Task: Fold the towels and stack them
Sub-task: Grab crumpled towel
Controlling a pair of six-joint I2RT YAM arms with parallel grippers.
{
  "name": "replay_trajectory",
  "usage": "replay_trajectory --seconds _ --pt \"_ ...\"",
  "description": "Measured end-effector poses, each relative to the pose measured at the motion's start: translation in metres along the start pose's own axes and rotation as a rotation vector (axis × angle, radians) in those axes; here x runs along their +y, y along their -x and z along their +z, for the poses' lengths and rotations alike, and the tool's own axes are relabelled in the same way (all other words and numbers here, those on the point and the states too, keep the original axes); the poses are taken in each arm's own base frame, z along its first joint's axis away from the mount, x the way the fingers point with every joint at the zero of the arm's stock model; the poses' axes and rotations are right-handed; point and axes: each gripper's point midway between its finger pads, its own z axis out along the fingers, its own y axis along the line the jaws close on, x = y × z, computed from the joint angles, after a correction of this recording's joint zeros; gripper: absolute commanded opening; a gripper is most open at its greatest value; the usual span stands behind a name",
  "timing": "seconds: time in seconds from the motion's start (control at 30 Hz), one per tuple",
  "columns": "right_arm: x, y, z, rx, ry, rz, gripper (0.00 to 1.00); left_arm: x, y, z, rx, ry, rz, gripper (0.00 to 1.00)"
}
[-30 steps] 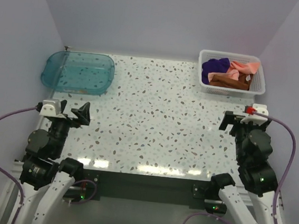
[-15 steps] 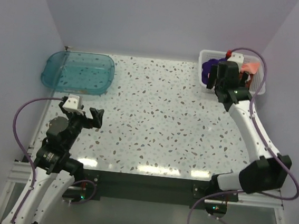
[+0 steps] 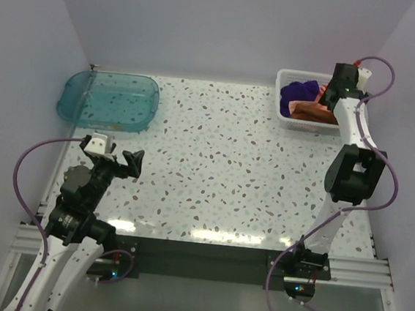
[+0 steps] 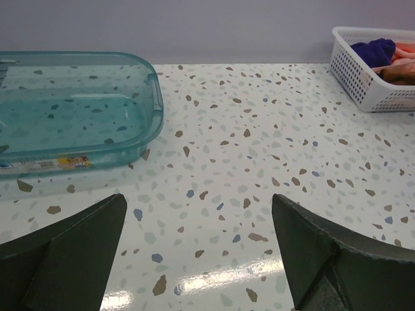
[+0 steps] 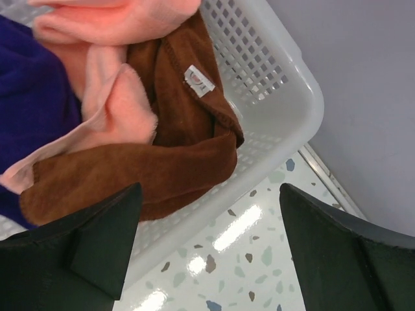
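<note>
Three towels lie crumpled together in the white mesh basket point(image 3: 299, 123) at the back right: a purple towel point(image 3: 300, 91), a pink towel point(image 3: 306, 105) and a brown towel point(image 3: 316, 115). My right gripper point(image 3: 331, 94) hangs open over the basket's right end. In the right wrist view its jaws point(image 5: 211, 220) straddle the basket's rim point(image 5: 285, 97), just short of the brown towel point(image 5: 175, 149), with the pink towel point(image 5: 117, 97) and the purple towel point(image 5: 32, 103) beyond. My left gripper point(image 3: 115, 163) stands open and empty point(image 4: 198, 227) above the table at the near left.
A teal translucent tray point(image 3: 156, 103) sits at the back left, seen close ahead in the left wrist view point(image 4: 78, 103). Purple walls close in the table at the back and both sides. The basket point(image 4: 363, 84) shows at that view's far right.
My right arm has swung from the near right side up and out over the basket. The left gripper has sunk a little and shifted right.
</note>
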Motion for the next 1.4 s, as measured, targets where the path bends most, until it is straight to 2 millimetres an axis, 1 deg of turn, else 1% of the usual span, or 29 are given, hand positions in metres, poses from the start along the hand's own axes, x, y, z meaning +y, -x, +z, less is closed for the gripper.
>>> replay_trajectory --seconds 0.13,0.2,0.33,0.37,0.43,0.47,0.53,0.57,0.63,0.67,0.7,0.73,0.77,0.83,0.87,0.97,1.1,1.17,1.23,1.27,1.33,1.4 --pt "-0.010 -0.014 0.028 0.059 -0.020 0.051 0.88 -0.001 0.000 0.001 -0.007 -0.004 0.001 1.00" --pt "-0.014 -0.023 0.038 0.091 -0.020 0.073 0.85 -0.001 -0.002 0.002 -0.003 -0.009 0.001 1.00" --pt "-0.011 -0.040 0.051 0.142 0.013 0.091 0.77 -0.003 -0.003 0.002 -0.001 -0.017 0.004 1.00" --pt "-0.010 -0.044 0.052 0.150 0.019 0.087 0.70 -0.003 -0.003 0.003 -0.001 -0.020 0.005 1.00" --pt "-0.009 -0.045 0.053 0.150 0.028 0.079 0.64 -0.003 -0.003 0.003 0.000 -0.021 0.008 1.00" --pt "-0.007 -0.043 0.053 0.147 0.039 0.080 0.54 -0.003 -0.003 0.003 -0.001 -0.021 0.008 1.00" --pt "-0.004 -0.041 0.054 0.139 0.063 0.078 0.44 -0.003 -0.003 0.003 -0.001 -0.021 0.008 1.00" --pt "-0.001 -0.040 0.054 0.137 0.077 0.076 0.32 -0.003 -0.003 0.003 -0.001 -0.022 0.008 1.00" --pt "0.004 -0.038 0.054 0.132 0.104 0.070 0.26 -0.003 -0.003 0.003 -0.001 -0.026 0.008 1.00" --pt "0.006 -0.036 0.054 0.125 0.116 0.069 0.25 -0.004 -0.003 0.003 -0.001 -0.027 0.008 1.00" --pt "0.009 -0.034 0.054 0.120 0.134 0.068 0.27 -0.004 -0.003 0.003 -0.001 -0.029 0.008 1.00" --pt "0.011 -0.033 0.054 0.115 0.144 0.064 0.30 -0.004 -0.003 0.003 -0.001 -0.029 0.008 1.00" --pt "0.014 -0.032 0.054 0.110 0.155 0.064 0.37 -0.004 -0.003 0.003 -0.002 -0.030 0.008 1.00" --pt "0.016 -0.032 0.053 0.109 0.170 0.051 0.43 -0.005 -0.003 0.003 -0.001 -0.032 0.008 1.00" --pt "0.017 -0.032 0.053 0.108 0.174 0.043 0.48 -0.005 -0.003 0.003 -0.002 -0.033 0.008 1.00" --pt "0.020 -0.030 0.052 0.101 0.185 0.028 0.51 -0.005 -0.003 0.003 -0.002 -0.033 0.008 1.00" --pt "0.023 -0.026 0.052 0.089 0.207 0.015 0.52 -0.005 -0.003 0.003 -0.001 -0.034 0.008 1.00" --pt "0.026 -0.019 0.054 0.078 0.212 0.008 0.52 -0.005 -0.003 0.004 0.003 -0.035 0.009 1.00" --pt "0.031 -0.008 0.059 0.054 0.218 0.011 0.52 -0.005 -0.004 0.004 0.004 -0.036 0.009 1.00" --pt "0.033 -0.006 0.062 0.048 0.220 0.012 0.53 -0.005 -0.004 0.005 0.004 -0.036 0.009 1.00" --pt "0.036 -0.008 0.068 0.052 0.219 0.011 0.53 -0.005 -0.004 0.005 0.005 -0.035 0.008 1.00" --pt "0.039 -0.018 0.077 0.073 0.215 0.003 0.53 -0.005 -0.004 0.006 0.007 -0.035 0.008 1.00"
